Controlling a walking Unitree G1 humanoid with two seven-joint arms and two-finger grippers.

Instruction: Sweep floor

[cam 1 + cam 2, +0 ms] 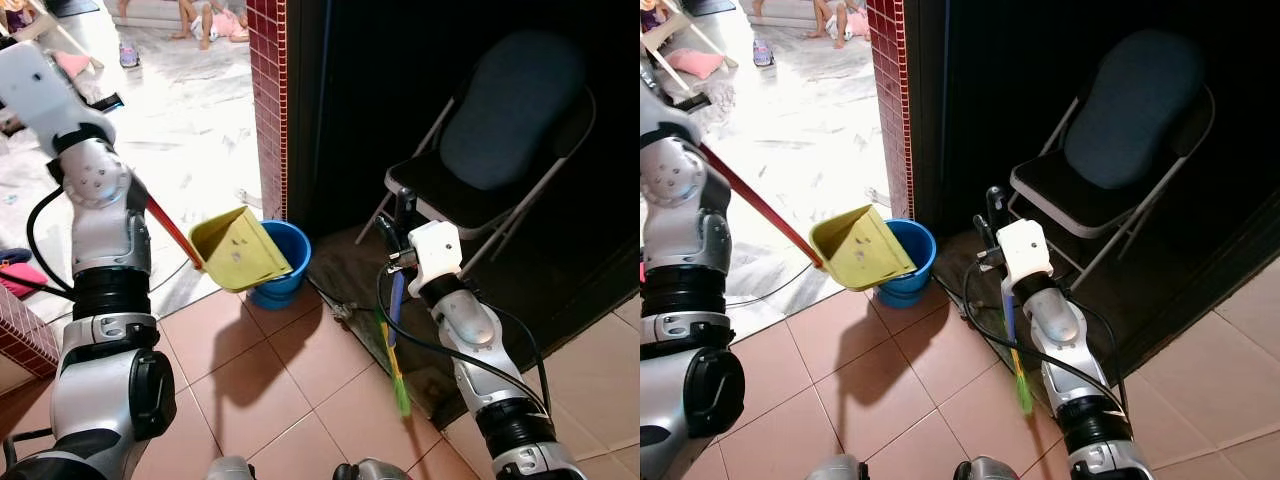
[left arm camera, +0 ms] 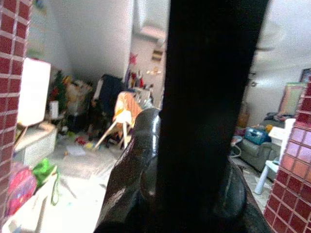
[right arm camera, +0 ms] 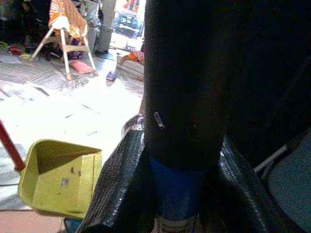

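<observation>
My left gripper (image 1: 108,102) is raised at the far left and shut on the red handle (image 1: 170,228) of a yellow dustpan (image 1: 240,250). The pan hangs tilted just above a blue bucket (image 1: 290,245) on the floor. In the left wrist view a dark shaft runs between the black fingers (image 2: 131,165). My right gripper (image 1: 398,225) is shut on a broom's blue handle (image 1: 397,300). The broom's green bristles (image 1: 401,392) reach the tiles by a dark mat. In the right wrist view the fingers (image 3: 116,184) clasp the handle, with the dustpan (image 3: 58,179) beyond.
A folding chair (image 1: 500,130) stands in the dark area at the right, behind the right arm. A red brick pillar (image 1: 268,100) rises behind the bucket. Beyond it lies a bright marble floor (image 1: 190,120), with a person's legs (image 1: 205,20) at the far end. Terracotta tiles (image 1: 280,400) lie in front.
</observation>
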